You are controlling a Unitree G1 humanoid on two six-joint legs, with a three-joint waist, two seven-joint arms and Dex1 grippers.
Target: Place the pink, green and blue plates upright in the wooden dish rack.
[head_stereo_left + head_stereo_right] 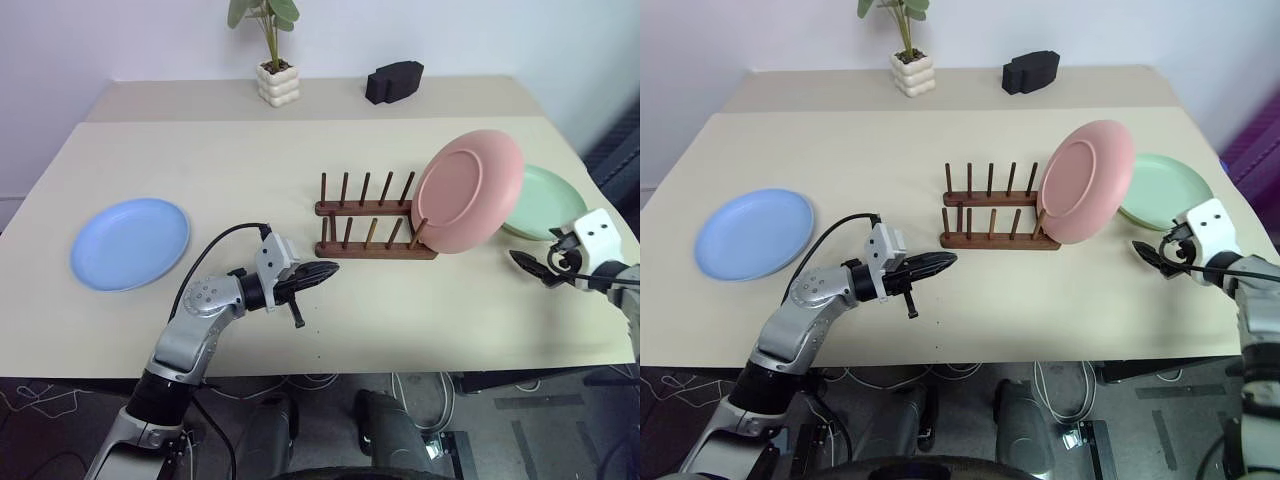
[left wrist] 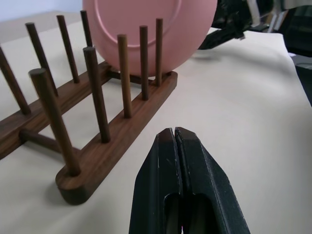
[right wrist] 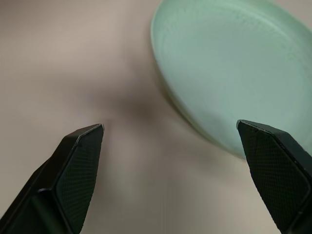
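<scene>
The pink plate [image 1: 468, 190] stands upright at the right end of the wooden dish rack [image 1: 372, 238], leaning against its pegs. Behind and to the right of it, the green plate [image 1: 548, 206] lies flat on the table. The blue plate [image 1: 130, 243] lies flat at the far left. My left gripper [image 1: 326, 270] is shut and empty, pointing at the rack's front left corner from just short of it. My right gripper [image 1: 535, 268] stands wide open just in front of the green plate [image 3: 229, 63], with nothing between its fingers.
A white pot with a plant [image 1: 277, 82] and a black block [image 1: 394, 80] stand at the back. The beige table [image 1: 250, 160] has open room between the blue plate and the rack. Its front edge runs close under both arms.
</scene>
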